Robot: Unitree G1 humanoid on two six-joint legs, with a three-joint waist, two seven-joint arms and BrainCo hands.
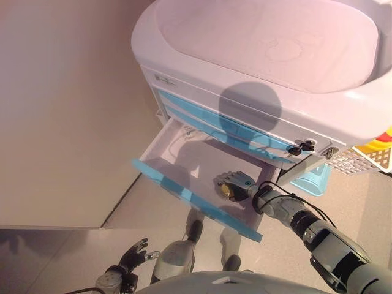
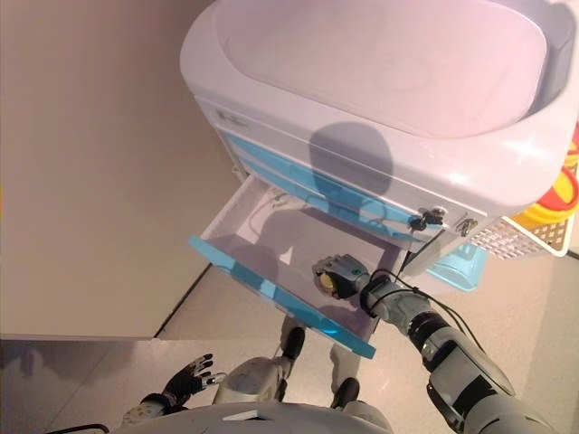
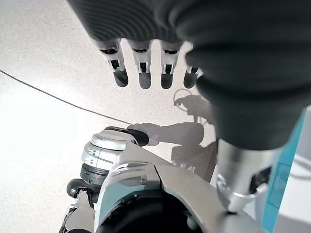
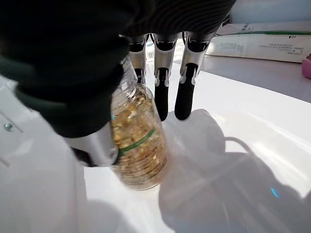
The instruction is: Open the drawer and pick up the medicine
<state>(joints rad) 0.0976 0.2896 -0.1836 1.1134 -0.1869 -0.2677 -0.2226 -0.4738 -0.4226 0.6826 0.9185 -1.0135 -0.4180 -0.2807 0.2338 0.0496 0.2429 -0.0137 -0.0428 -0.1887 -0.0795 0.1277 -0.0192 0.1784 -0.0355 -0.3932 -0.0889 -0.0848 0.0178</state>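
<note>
Medicine is seen as a clear round bottle of yellow capsules with a green band (image 4: 137,145), standing inside the pulled-out white drawer with a light-blue front panel (image 1: 184,191). The drawer belongs to a white plastic cabinet with blue drawer fronts (image 1: 202,92), whose other drawers are shut. The right hand (image 1: 233,185) is reached down into the open drawer. In the right wrist view the bottle is seen between the thumb and the silver dark-tipped fingers (image 4: 183,99); the thumb is laid against its side, while the fingers are extended nearly straight beside and past it, so the grasp is not closed round the bottle. The bottle's base appears to rest on the white drawer floor. A flat white box with green print (image 4: 265,43) is seen lying at the drawer's far end. The left hand (image 2: 192,376) is held low beside the body, well apart from the cabinet, above the pale speckled floor (image 3: 43,73), with its fingers relaxed and spread, holding nothing.
</note>
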